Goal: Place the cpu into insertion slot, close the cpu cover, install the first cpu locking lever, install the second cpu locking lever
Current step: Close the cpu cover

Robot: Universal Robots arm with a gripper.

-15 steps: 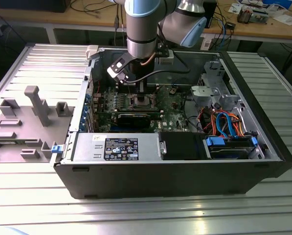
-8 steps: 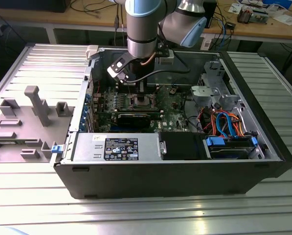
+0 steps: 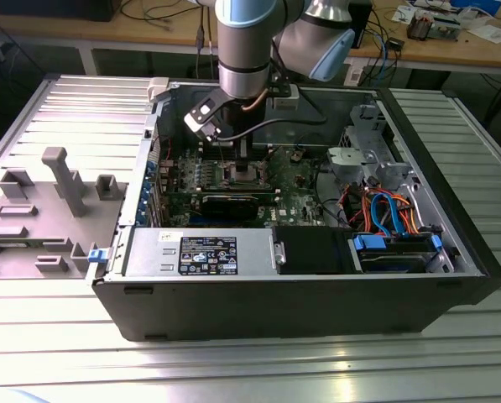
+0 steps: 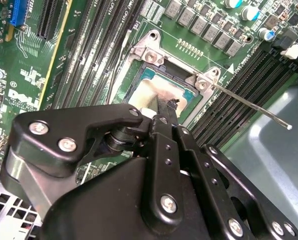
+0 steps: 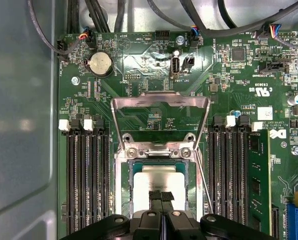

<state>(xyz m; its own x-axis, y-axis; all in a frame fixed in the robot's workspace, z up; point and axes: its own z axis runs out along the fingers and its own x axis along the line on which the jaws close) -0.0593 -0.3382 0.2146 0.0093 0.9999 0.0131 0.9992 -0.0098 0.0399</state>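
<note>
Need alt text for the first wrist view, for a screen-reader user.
The cpu sits in the insertion slot, with the gripper, fingertips together, directly over it. The cpu cover is flipped open, and memory slots flank the socket on both sides.

1. The arm (image 3: 248,50) reaches in from the top edge of the exterior view. Its grey and light-blue joints are bunched close together, and the last link points pretty much straight down over the back part of the open computer case (image 3: 275,312).
2. The wrist (image 3: 247,88) sits near vertical, so the gripper (image 5: 161,194) hangs nose-down.
3. In both wrist views the two slim black fingers (image 4: 163,135) are pressed right together, with no gap at the tips.
4. The chunky black linkage bars (image 4: 79,132) on either side are folded in towards the middle.
</note>
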